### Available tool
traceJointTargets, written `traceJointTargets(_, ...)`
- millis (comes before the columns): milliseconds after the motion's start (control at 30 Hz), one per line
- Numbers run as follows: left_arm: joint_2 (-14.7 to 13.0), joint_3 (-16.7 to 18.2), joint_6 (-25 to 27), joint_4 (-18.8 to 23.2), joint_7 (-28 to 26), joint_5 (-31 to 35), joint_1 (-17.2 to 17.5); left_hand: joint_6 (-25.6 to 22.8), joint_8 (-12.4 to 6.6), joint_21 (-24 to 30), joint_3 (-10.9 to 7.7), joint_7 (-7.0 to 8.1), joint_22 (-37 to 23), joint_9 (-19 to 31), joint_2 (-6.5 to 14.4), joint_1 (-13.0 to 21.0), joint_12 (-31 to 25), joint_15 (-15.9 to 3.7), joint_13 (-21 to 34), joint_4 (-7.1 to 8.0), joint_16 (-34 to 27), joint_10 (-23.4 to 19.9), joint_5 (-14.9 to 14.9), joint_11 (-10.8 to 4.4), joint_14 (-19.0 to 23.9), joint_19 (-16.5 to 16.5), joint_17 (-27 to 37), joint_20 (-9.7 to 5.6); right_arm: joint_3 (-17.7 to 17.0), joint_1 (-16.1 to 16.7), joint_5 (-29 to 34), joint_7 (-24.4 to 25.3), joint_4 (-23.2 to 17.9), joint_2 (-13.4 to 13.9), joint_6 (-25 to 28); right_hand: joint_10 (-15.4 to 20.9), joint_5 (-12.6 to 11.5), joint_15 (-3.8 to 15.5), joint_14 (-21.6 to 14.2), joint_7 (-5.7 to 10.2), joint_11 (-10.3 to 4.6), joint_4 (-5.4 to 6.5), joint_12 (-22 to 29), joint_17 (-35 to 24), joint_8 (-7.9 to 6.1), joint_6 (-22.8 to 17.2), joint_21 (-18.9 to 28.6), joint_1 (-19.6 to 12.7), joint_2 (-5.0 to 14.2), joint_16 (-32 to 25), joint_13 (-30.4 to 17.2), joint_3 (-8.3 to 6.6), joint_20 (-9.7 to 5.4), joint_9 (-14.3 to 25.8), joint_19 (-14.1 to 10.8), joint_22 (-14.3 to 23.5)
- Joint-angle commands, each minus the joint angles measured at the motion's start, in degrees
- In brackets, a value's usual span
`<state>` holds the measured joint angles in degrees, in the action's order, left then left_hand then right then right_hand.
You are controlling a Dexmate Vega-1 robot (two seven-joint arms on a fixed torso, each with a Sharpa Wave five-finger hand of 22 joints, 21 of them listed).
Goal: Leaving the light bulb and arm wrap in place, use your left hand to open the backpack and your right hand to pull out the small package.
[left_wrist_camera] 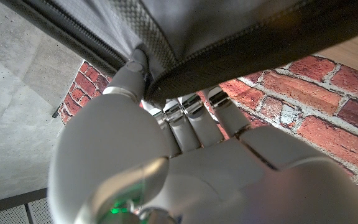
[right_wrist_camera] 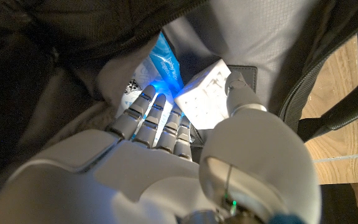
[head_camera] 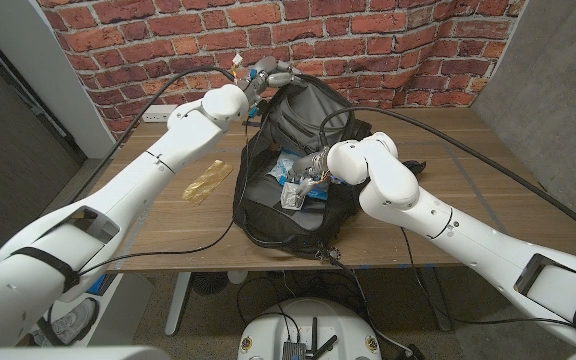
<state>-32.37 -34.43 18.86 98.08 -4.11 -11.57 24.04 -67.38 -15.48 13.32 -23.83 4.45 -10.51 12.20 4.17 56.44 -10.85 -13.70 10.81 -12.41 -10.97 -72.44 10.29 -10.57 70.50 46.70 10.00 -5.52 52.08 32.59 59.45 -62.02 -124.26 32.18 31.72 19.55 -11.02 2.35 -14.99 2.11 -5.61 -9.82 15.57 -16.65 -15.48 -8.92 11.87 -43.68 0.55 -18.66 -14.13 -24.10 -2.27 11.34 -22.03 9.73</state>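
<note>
black fabric: the backpack (head_camera: 298,165) is seen lying on the wooden worktop (head_camera: 468,170), its main opening spread wide toward the camera.
left robot hand: the left robot hand (head_camera: 264,76) is closed on the upper rim of the backpack at the far side; in the left wrist view the fingers (left_wrist_camera: 185,121) are hooked over the zipper edge (left_wrist_camera: 229,62) and the flap is held up.
right robot hand: the right robot hand (head_camera: 313,168) is reached down into the opening; in the right wrist view a small white box (right_wrist_camera: 207,93) is between thumb and fingers, not yet gripped.
task's thing: the small package is judged to be that white box, inside the bag, beside blue-and-white wrapped items (right_wrist_camera: 160,65).
other contents: which of the wrapped items is the arm wrap or the light bulb cannot be told.
on the worktop: a tan flat packet (head_camera: 206,181) is left lying near the bag's left side.
step in hand: closing of the grip on the box is judged to be next.
how to do it well: the rim should be kept lifted and taut so the opening is not collapsed; the box should be drawn straight up and out, clear of the blue wrapping, so nothing else is dragged along; the pinch should be kept firm, since the box's smooth faces may slip.
</note>
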Motion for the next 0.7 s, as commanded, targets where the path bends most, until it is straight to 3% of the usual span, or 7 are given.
traceJointTargets(33,-0.33,0.33,0.48,1.23,-0.64,-0.30,0.83,-0.09,-0.35,-0.13,-2.82,-0.43,-0.13,0.26,0.54,0.16,-0.51,0.00,0.23,2.50,0.08,-0.91,0.33,-0.34,0.57,0.58,0.27,-6.23,0.39,0.17,-0.75,2.01,-0.66,0.86,-0.28,2.02,0.19,6.32,-1.38,0.26,-0.42,0.11,0.79,-0.42,-1.01,-2.41,0.27,-1.03,-0.17,-0.80,-0.50,0.24,-0.90,0.18,-0.92,0.27)
traceJointTargets(267,-0.78,0.81,1.36,2.48,-1.49,-0.41,1.60,-0.12,-0.37,-0.16,-2.84,-0.44,-0.13,0.28,0.52,0.14,-0.55,0.02,0.24,2.49,0.11,-1.01,0.33,-0.35,0.54,0.57,0.26,-6.23,0.36,0.85,-0.59,3.98,-1.07,1.22,-0.73,7.77,0.26,7.26,-3.19,0.98,-2.04,0.25,2.54,-0.98,-3.05,-7.72,0.22,-2.04,-0.17,-2.19,-1.33,0.99,-1.51,0.30,-2.12,0.26)
traceJointTargets(433,-0.99,1.02,1.20,2.63,-1.61,-0.52,1.81,-0.21,-0.41,-0.17,-2.86,-0.40,-0.13,0.30,0.51,0.13,-0.52,0.01,0.24,2.49,0.09,-0.94,0.34,-0.29,0.57,0.58,0.27,-6.22,-0.02,1.65,-0.47,6.16,-1.44,1.56,-1.32,12.86,0.33,8.62,-5.75,2.05,-3.07,0.33,3.99,-1.50,-5.24,-13.30,0.29,-2.95,-0.17,-3.94,-2.20,1.83,-2.22,0.42,-3.42,0.29)
traceJointTargets(700,-0.96,1.07,0.98,2.16,-1.60,-0.75,1.81,-0.12,-0.35,-0.19,-2.88,-0.48,-0.13,0.28,0.50,0.10,-0.54,0.03,0.24,2.50,0.11,-1.00,0.34,-0.36,0.56,0.59,0.26,-6.21,-0.94,3.28,-0.50,9.58,-1.97,2.04,-1.96,19.19,0.29,9.40,-8.86,2.61,-4.34,0.65,5.95,-2.32,-7.06,-18.08,0.34,-3.48,0.49,-6.21,-3.23,2.75,-3.22,0.47,-4.62,0.32)
